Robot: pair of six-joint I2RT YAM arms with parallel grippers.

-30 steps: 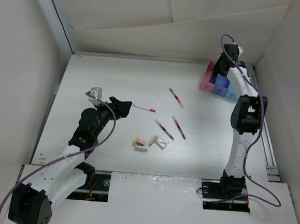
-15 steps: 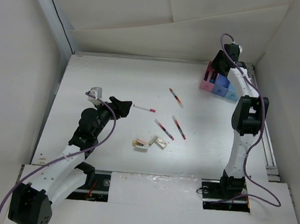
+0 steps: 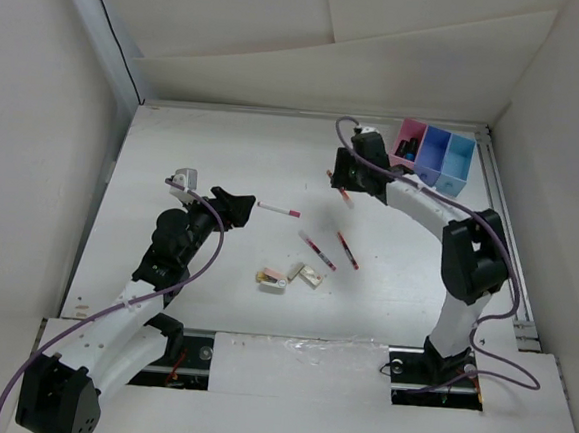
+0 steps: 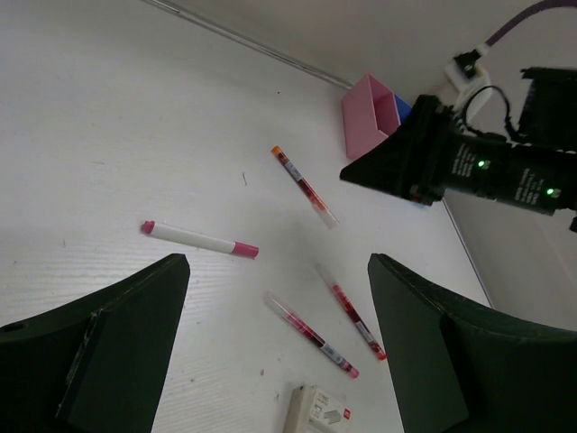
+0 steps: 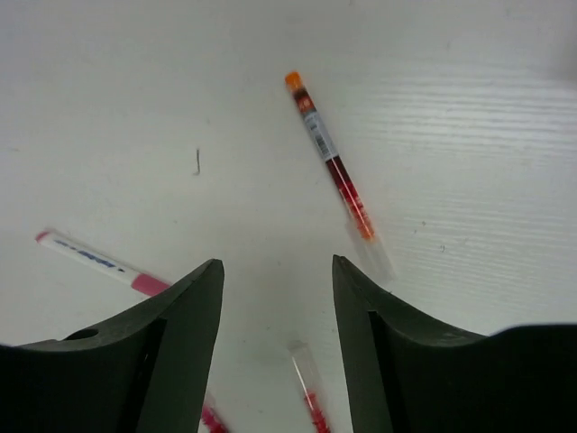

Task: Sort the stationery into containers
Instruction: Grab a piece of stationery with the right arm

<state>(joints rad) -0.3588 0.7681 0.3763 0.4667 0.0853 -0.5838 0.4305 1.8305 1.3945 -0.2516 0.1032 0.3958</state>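
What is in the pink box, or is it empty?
Not empty. The top view shows a small dark thing lying inside the pink box. It is too small to tell what it is.

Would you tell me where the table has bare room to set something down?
Bare: the far-left of the table, behind the left fingers, and the near strip between the erasers and the front edge. Crowded: the middle, where pens lie, one by the right fingers.

Lab: robot table point(image 3: 224, 151) inside white boards point(image 3: 333, 49)
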